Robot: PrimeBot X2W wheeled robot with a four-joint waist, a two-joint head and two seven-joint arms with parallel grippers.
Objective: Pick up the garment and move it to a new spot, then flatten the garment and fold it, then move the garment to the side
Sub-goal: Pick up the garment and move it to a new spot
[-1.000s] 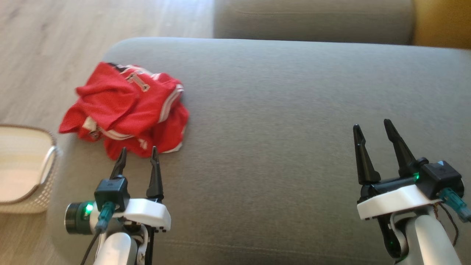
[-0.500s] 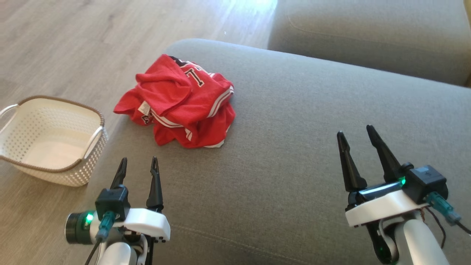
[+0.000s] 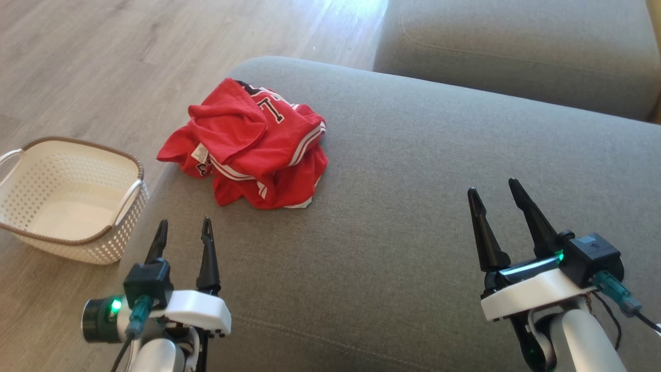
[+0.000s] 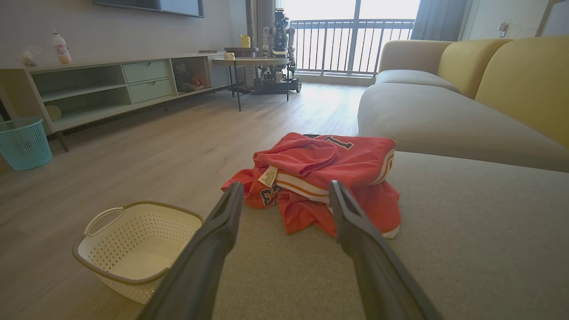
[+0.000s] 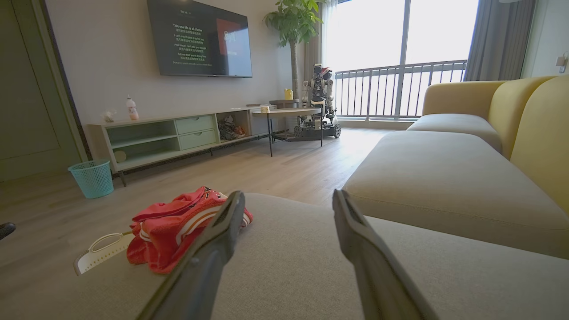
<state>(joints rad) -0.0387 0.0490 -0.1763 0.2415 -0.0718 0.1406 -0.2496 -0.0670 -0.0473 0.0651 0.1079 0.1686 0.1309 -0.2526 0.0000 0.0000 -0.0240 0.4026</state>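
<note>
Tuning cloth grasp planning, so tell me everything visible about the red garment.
The red garment is a crumpled jersey-like knit with white stripe trim, dark-outlined white characters and a small white tag on its left side. It lies bunched in overlapping folds, unflattened, near the far left corner of the grey sofa cushion, resting on it. Nothing grips it: the open left gripper sits just short of its near edge.

Left claw (image 3: 185, 221), right claw (image 3: 491, 186): tapered black fingers (image 3: 208, 258) seated on white wrist plates (image 3: 201, 311); green LEDs (image 3: 114, 305) lit, teal plugs (image 3: 135, 318) fitted.
</note>
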